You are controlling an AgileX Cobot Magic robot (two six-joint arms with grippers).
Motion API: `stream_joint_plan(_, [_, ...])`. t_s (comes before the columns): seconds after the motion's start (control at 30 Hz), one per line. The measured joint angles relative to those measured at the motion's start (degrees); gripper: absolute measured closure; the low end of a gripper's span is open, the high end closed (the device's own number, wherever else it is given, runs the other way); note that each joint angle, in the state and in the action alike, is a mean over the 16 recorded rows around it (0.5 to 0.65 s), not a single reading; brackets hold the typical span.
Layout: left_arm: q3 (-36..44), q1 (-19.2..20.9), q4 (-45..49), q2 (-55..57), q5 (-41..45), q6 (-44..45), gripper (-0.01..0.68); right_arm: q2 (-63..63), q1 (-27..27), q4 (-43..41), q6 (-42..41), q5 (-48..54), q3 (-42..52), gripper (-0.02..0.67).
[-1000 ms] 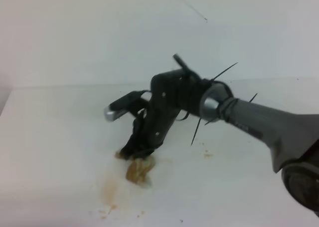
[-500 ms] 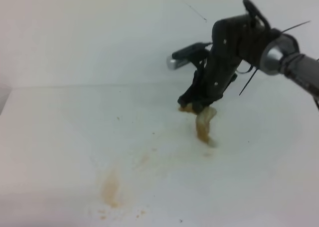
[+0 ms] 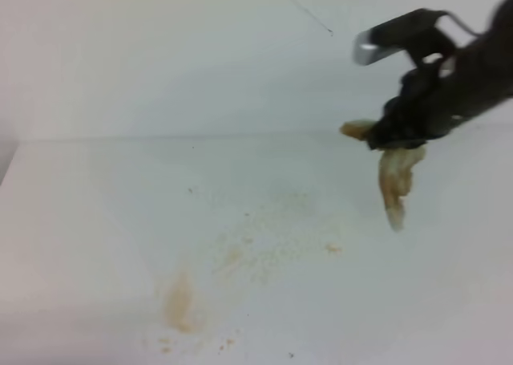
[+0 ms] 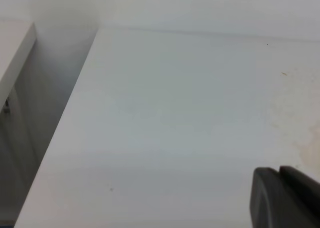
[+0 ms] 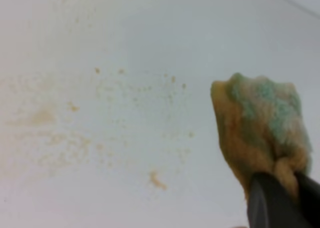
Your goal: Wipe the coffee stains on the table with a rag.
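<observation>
Pale tan coffee stains point(image 3: 180, 301) smear the white table point(image 3: 80, 221), trailing in specks toward the right. To the right of the stains and lifted above the table, the right tool point(image 3: 397, 136) is clenched on the brown-soaked rag point(image 3: 394, 184), which dangles. The left tool point(image 4: 285, 198) shows only a dark edge; I cannot tell its state.
</observation>
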Motion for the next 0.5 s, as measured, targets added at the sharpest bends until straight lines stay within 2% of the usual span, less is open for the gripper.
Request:
stream_joint_plan(0.23, [0.0,0.0,0.0,0.0,0.0,0.0,0.672,-11.9,-3.1,2.5,0.4,-10.6,18.6,0.605])
stream_joint_plan(0.5, [0.0,0.0,0.0,0.0,0.0,0.0,0.672,-10.5,-4.6,7.1,1.1,-18.8,28.1,0.605])
